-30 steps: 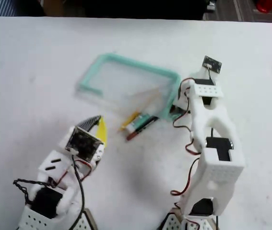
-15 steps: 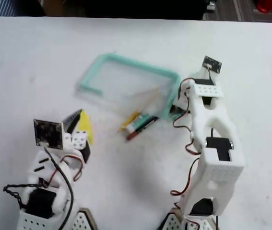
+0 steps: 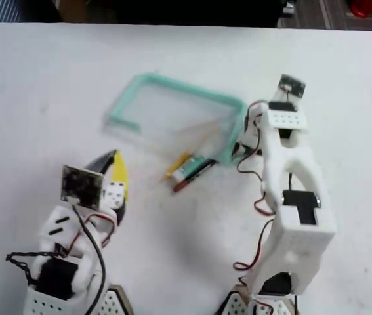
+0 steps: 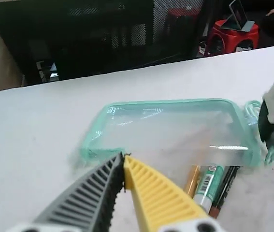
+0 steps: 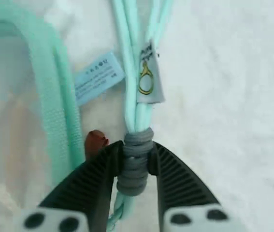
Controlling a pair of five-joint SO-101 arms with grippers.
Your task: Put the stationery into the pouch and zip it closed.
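Observation:
A clear pouch (image 3: 172, 115) with a mint-green border lies mid-table, also seen as the pouch (image 4: 168, 128) in the left wrist view. Several pens (image 3: 189, 172) poke out of its near corner, part inside; in the left wrist view the pens (image 4: 209, 186) lie side by side. My right gripper (image 5: 134, 155) is shut on the grey knot of the pouch's mint cord (image 5: 137, 72), at the pouch's right corner (image 3: 241, 146). My left gripper (image 3: 113, 157), with grey and yellow fingers, is shut on nothing (image 4: 123, 162), short of the pouch's near-left edge.
A pale blue label (image 5: 98, 75) and a grey tag with a gold clasp print (image 5: 149, 72) hang by the cord. A reddish pen end (image 5: 95, 141) lies next to the pouch's edge. The white table (image 3: 54, 85) stretches wide to the left and behind.
My left arm swung left away from the pens, then edged back a little toward the pouch. My right arm shifted slightly farther back, still holding the cord.

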